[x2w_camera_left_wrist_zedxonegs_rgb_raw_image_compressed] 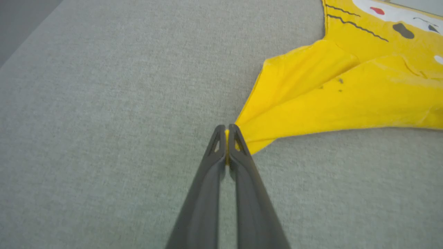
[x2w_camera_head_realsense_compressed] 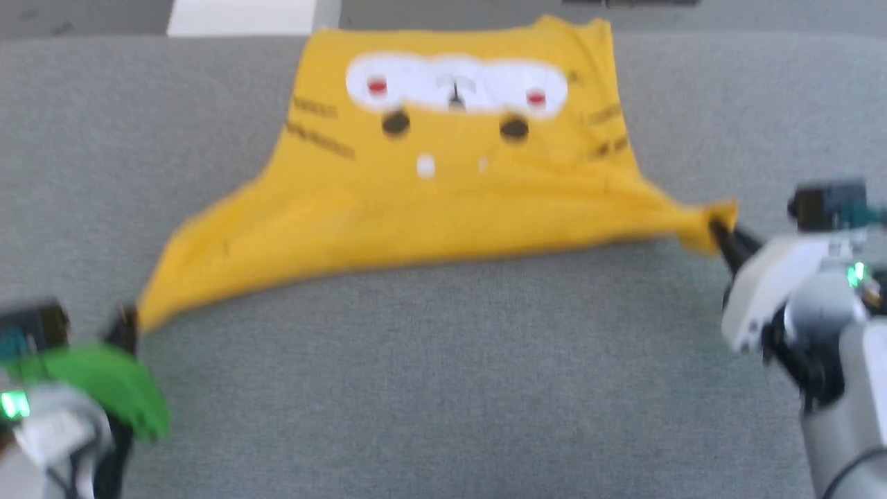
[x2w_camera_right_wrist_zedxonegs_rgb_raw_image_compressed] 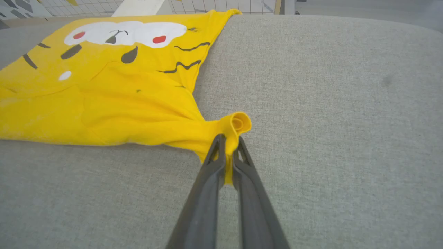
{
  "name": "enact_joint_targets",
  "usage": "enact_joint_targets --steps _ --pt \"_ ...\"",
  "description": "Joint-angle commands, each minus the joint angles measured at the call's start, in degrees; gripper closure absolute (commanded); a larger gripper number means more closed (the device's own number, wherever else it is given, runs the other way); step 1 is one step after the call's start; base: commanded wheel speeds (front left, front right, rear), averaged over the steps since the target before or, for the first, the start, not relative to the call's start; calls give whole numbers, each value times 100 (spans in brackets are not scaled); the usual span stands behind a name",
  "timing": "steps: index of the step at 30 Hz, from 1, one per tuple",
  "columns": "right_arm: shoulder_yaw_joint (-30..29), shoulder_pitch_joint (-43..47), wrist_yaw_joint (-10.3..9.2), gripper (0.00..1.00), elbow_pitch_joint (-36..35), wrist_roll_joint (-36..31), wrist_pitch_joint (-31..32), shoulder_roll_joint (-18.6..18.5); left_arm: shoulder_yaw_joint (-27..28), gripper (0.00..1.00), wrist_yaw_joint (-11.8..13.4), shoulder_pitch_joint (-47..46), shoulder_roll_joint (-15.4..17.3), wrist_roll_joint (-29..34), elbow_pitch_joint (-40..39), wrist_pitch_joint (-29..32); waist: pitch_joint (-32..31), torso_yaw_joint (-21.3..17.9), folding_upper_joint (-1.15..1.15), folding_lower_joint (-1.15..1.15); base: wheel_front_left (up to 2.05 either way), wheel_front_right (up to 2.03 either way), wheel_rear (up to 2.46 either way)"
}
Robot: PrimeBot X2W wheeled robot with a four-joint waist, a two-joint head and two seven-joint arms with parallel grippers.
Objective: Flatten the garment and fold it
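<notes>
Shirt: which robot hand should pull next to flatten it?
Probably right. Both hold the shirt, but the right gripper pinches a bunched corner lying farther back than the one in the left gripper, so pulling there should level the edge.

There is one yellow T-shirt (x2w_camera_head_realsense_compressed: 443,208), and it lies on one grey padded surface (x2w_camera_head_realsense_compressed: 443,381). Two grippers are in sight, the left gripper (x2w_camera_head_realsense_compressed: 127,326) and the right gripper (x2w_camera_head_realsense_compressed: 721,232). Each has two dark fingers (x2w_camera_left_wrist_zedxonegs_rgb_raw_image_compressed: 242,162), which makes four in all. The print on the T-shirt has one white patch (x2w_camera_head_realsense_compressed: 416,80), two red dots (x2w_camera_head_realsense_compressed: 377,86), two black spots (x2w_camera_head_realsense_compressed: 396,124), two small white marks (x2w_camera_head_realsense_compressed: 425,166) and four whisker lines (x2w_camera_head_realsense_compressed: 315,107), two on each side.
</notes>
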Motion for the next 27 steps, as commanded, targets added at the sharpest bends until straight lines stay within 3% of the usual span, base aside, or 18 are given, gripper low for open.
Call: enact_joint_targets --steps 1,10,14,19,23,24,25,26,27 --pt "-140 255 -9 100 -156 -59 56 93 47 100 107 331 -29 -78 -139 94 -399 71 0 1 0 0 0" --pt "-1111 1940 -9 100 -1085 -412 883 773 95 100 624 1966 -428 -448 -914 533 -767 284 0 1 0 0 0" --pt "-1472 2515 -9 100 -1401 -375 1367 869 36 100 780 2391 -550 -517 -1006 679 -816 341 0 1 0 0 0" --pt "-1608 2953 -9 100 -1204 53 1481 875 -36 100 956 2757 -627 -509 -1041 802 -820 367 0 1 0 0 0" --pt "-1506 3077 -9 100 -814 190 1386 876 -82 100 887 2704 -774 -509 -1071 544 -806 403 0 1 0 0 0" --pt "-1480 3076 -9 91 -740 207 1333 876 -97 100 862 2673 -800 -504 -1066 486 -808 411 0 1 0 0 0" --pt "-1431 3069 -9 69 -665 218 1259 876 -113 100 832 2626 -828 -490 -1057 406 -813 422 0 1 0 0 0" --pt "-1391 3066 -9 56 -607 247 1226 876 -124 100 813 2593 -848 -481 -1046 350 -819 431 0 1 0 0 0" --pt "-1340 3059 -9 33 -564 284 1176 876 -147 100 780 2554 -873 -481 -1030 301 -828 441 0 1 0 0 0"
